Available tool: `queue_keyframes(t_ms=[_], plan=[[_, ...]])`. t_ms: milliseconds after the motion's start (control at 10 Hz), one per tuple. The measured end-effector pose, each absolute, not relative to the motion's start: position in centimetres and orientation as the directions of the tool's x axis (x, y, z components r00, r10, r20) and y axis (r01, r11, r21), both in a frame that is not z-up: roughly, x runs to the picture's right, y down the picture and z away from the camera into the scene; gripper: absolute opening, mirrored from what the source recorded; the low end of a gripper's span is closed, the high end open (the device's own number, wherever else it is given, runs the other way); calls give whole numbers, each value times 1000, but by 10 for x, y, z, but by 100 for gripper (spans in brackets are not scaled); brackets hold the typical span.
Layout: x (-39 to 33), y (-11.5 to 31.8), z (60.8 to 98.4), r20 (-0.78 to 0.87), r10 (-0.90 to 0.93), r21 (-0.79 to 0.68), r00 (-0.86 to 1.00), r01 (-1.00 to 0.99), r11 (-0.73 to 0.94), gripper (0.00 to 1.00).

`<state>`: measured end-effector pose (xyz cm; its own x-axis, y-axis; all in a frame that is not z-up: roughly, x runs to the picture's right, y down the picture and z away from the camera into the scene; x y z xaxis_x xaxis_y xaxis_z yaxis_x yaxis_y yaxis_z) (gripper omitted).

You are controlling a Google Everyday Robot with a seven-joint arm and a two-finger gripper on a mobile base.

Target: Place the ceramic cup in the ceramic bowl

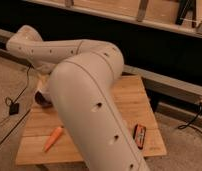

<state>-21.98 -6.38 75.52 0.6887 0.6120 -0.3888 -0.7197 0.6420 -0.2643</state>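
Note:
My big pale arm (89,100) fills the middle of the view. It rises from the bottom edge, bends at the top right, runs left and drops toward the table's left side. The gripper is hidden behind the arm, somewhere over that left side. A dark maroon sliver (42,99) peeks out at the arm's left edge and may be the ceramic bowl's rim. The ceramic cup is hidden.
The wooden table (139,95) has an orange carrot-like piece (53,138) near its front left. A dark packet with red print (139,135) lies at the front right. A black cable and plug (14,107) lie on the floor to the left. A dark shelf unit runs along the back.

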Motion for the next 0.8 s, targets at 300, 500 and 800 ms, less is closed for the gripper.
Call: queue_keyframes(t_ms=[300, 500, 800], plan=[[-188, -69, 730, -362, 667, -319, 652, -759, 568, 80], [-191, -67, 727, -358, 666, -331, 654, -756, 565, 80], [-190, -68, 727, -357, 667, -329, 653, -757, 565, 80]])
